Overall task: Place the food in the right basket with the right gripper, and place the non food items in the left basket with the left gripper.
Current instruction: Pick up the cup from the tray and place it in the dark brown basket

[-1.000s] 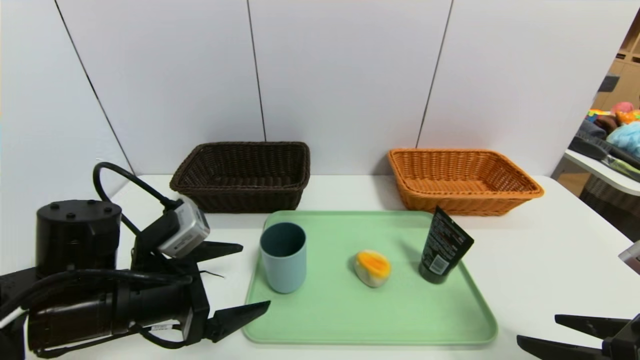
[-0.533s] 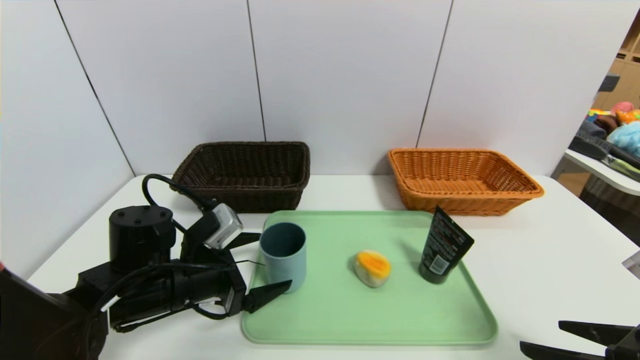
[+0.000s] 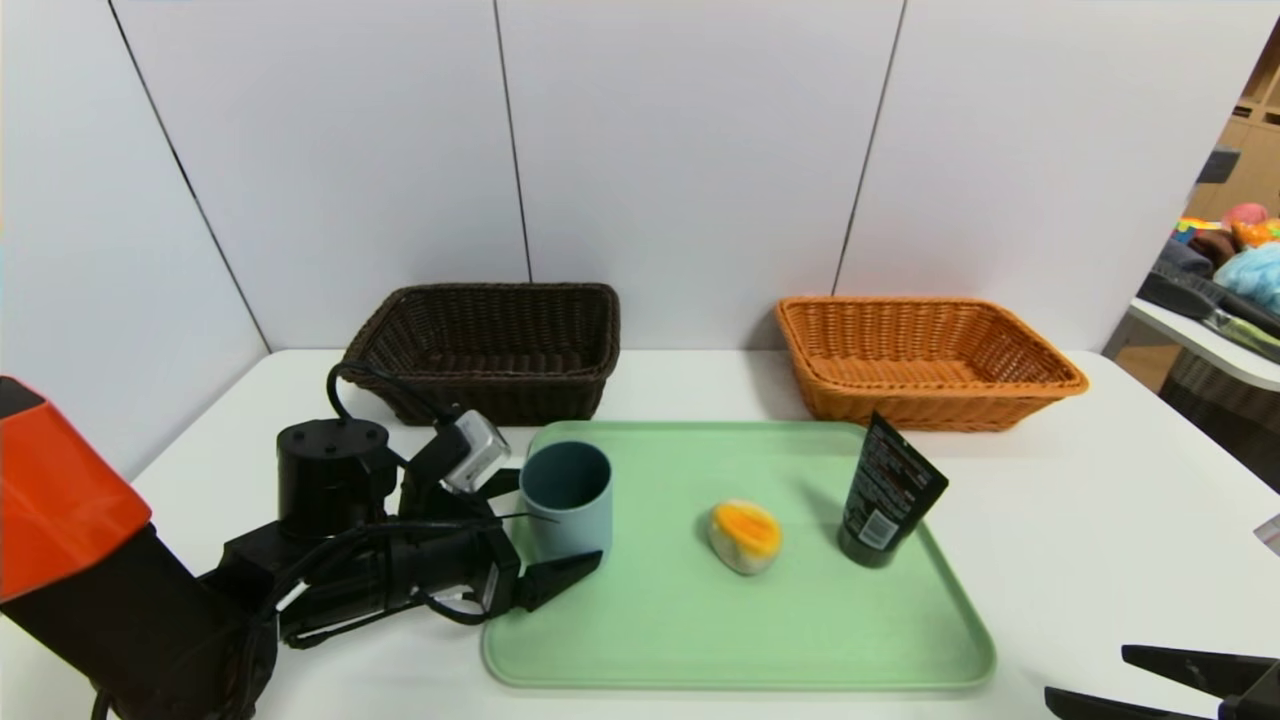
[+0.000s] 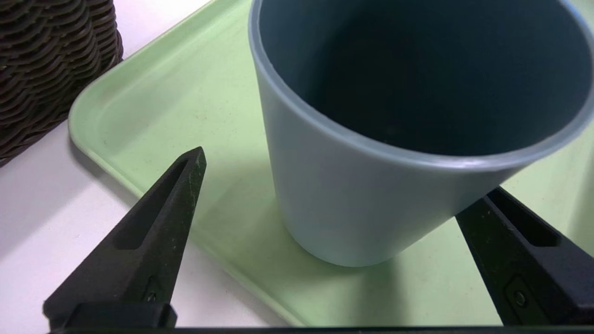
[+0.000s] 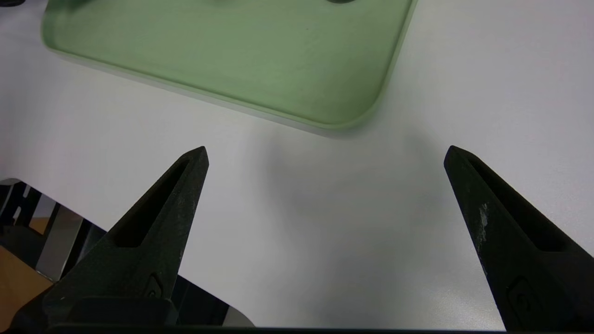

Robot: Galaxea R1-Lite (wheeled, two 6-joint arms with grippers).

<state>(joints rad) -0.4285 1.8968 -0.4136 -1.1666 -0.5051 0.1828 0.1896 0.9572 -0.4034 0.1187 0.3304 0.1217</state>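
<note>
A blue cup (image 3: 567, 505) stands upright at the left end of the green tray (image 3: 740, 682). My left gripper (image 3: 556, 522) is open and low on the table, one finger on each side of the cup. In the left wrist view the cup (image 4: 371, 199) fills the space in the left gripper (image 4: 343, 176); one finger stands clear of the cup wall and the other's tip is hidden behind it. A yellow-orange food piece (image 3: 745, 535) lies mid-tray. A black tube (image 3: 888, 492) stands at the tray's right. My right gripper (image 3: 1086, 671) is open at the front right, empty.
The dark brown basket (image 3: 485, 350) sits behind the tray on the left, the orange basket (image 3: 925, 360) on the right; nothing shows inside either. In the right wrist view the right gripper (image 5: 326, 150) hovers over bare white table near the tray's corner (image 5: 352, 116) and the table edge.
My left arm has moved forward and to the right, bringing its open fingers around the blue cup. The right gripper has barely shifted. The cup, food and tube stay put.
</note>
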